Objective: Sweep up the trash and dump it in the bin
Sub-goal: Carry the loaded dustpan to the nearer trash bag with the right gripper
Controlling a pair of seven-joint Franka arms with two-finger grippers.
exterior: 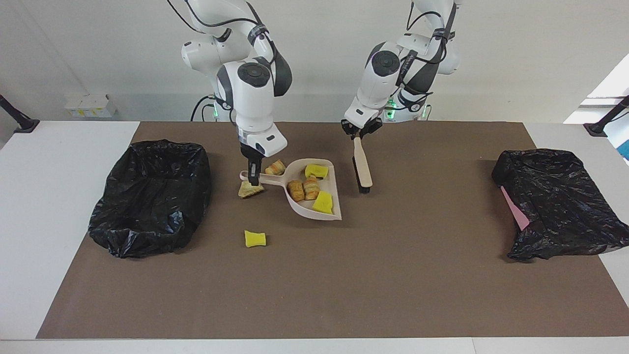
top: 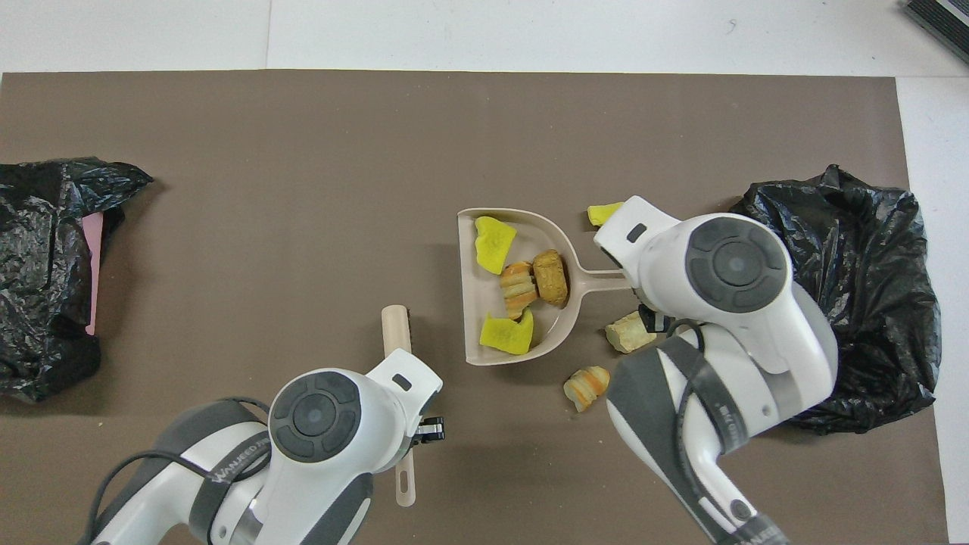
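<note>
Under my right tool point(exterior: 253, 181), which is clenched on the handle of the dustpan point(exterior: 328, 212), four bits of trash point(exterior: 304, 189) already lie in the pan: two yellow sponge chunks and two brown bread-like lumps. So I judge the sweeping a little over half done and the dumping not begun. Three bits are left on the bench point(exterior: 393, 275): a tan lump point(exterior: 249, 190) just beside that tool, a striped bread lump point(exterior: 275, 168) off to one side of the handle, and a yellow chunk point(exterior: 255, 238) off to the other. My left tool point(exterior: 357, 133) is clenched on the brush point(exterior: 362, 169), clear of the pan's open edge. Black-bagged bin point(exterior: 152, 196) at the right arm's end has no trash that I can see.
</note>
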